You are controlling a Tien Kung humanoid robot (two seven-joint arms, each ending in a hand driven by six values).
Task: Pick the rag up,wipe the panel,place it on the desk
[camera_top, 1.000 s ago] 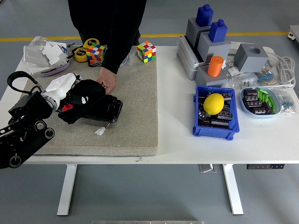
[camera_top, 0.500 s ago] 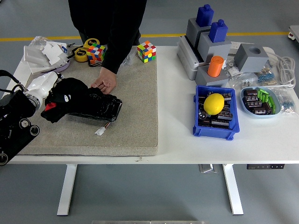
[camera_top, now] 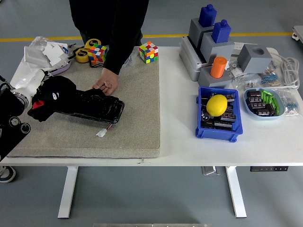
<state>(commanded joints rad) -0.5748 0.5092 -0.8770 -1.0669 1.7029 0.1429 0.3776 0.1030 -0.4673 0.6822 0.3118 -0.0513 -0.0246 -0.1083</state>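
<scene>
The black rag (camera_top: 56, 93), with a small red patch, lies bunched over the left end of the black panel (camera_top: 97, 107) on the grey felt mat (camera_top: 137, 101). My left hand (camera_top: 32, 86), white-fingered, is shut on the rag at the mat's left edge; most of its fingers are hidden by the cloth. A person at the far side presses one hand (camera_top: 106, 85) on the panel's far edge. A small white connector (camera_top: 101, 133) trails from the panel's near side.
Two colour cubes (camera_top: 97, 53) (camera_top: 148, 51), tape rolls (camera_top: 82, 55) and plastic bags (camera_top: 43, 52) sit at the back left. On the right stand a blue bin (camera_top: 203, 131) with a yellow ball (camera_top: 217, 105), grey blocks (camera_top: 213, 40) and a parts dish (camera_top: 246, 97).
My left hand has pulled the rag leftward along the panel to the mat's left edge, uncovering more of the panel. The person's hand has stayed on the panel.
</scene>
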